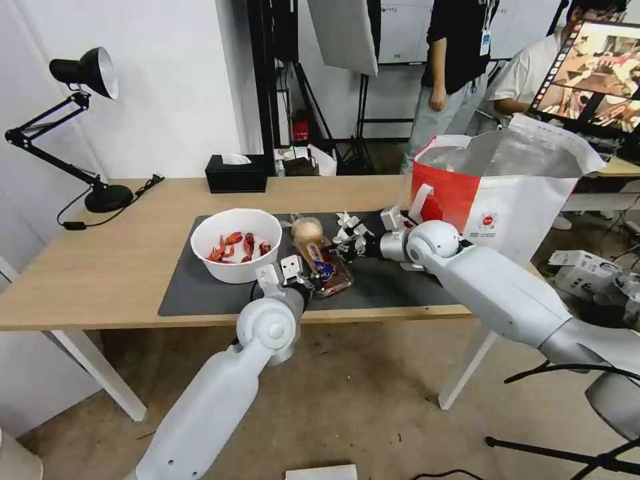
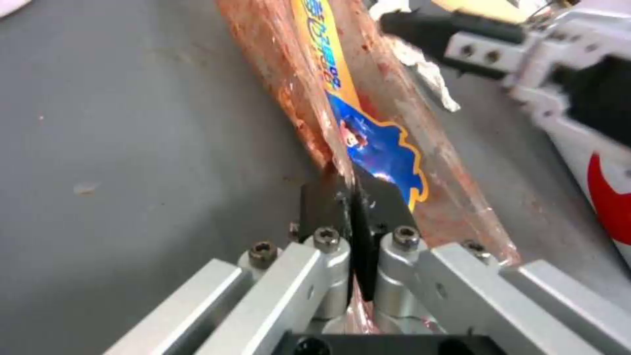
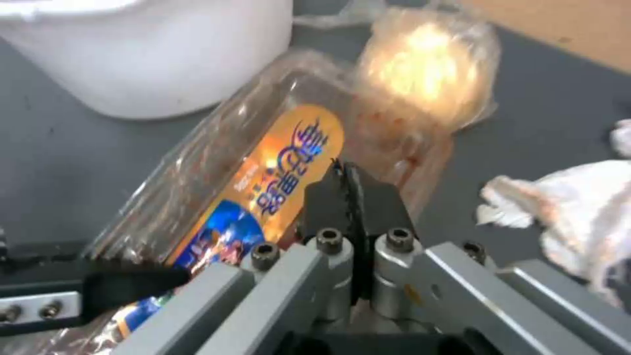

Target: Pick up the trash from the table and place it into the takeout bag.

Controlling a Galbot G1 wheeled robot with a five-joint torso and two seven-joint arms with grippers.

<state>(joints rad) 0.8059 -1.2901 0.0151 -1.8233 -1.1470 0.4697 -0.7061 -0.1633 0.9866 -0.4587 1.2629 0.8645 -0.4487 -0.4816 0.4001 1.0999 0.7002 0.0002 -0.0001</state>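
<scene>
On the table (image 1: 100, 267) the clear tray (image 1: 331, 272) with its blue-orange label lies on the dark mat (image 1: 200, 287). My left gripper (image 1: 299, 272) is shut on its near rim (image 2: 353, 190). From the right, my right gripper (image 1: 348, 245) is shut on the tray's other edge (image 3: 348, 190). The white bowl of red shells (image 1: 237, 243) stands left of the tray. Just behind the tray sits the plastic-wrapped beige lump (image 1: 307, 231) (image 3: 427, 69). The crumpled tissue (image 1: 348, 223) (image 3: 578, 207) lies by the right gripper. At the table's right end the takeout bag (image 1: 520, 193) stands open.
A black tissue box (image 1: 235, 173) sits at the table's back edge and a black desk lamp (image 1: 87, 133) at the far left. A monitor (image 1: 593, 73) and people are behind the bag. Boxes (image 1: 580, 270) lie on the floor to the right.
</scene>
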